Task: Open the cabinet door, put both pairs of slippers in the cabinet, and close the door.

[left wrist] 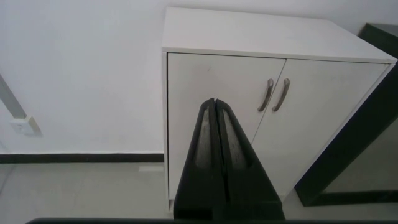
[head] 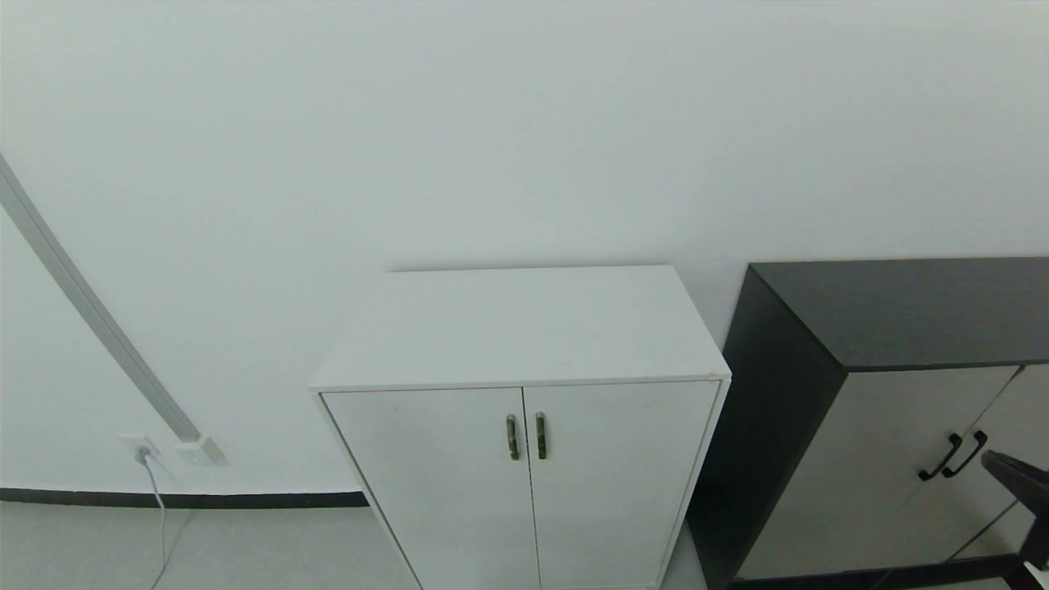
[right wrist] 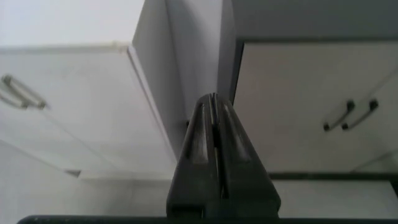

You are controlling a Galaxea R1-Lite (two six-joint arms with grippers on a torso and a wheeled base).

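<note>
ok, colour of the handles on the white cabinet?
Dull metallic grey-bronze handles on the white cabinet; head view shows them best.

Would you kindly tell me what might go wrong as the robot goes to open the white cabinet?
1. The two handles of the white cabinet sit close together, so a hand may catch both.
2. The left hand and right hand are both shut and would bump a handle unless opened first.
3. The dark cabinet beside it has similar black pulls and might be mistaken for it.
</note>
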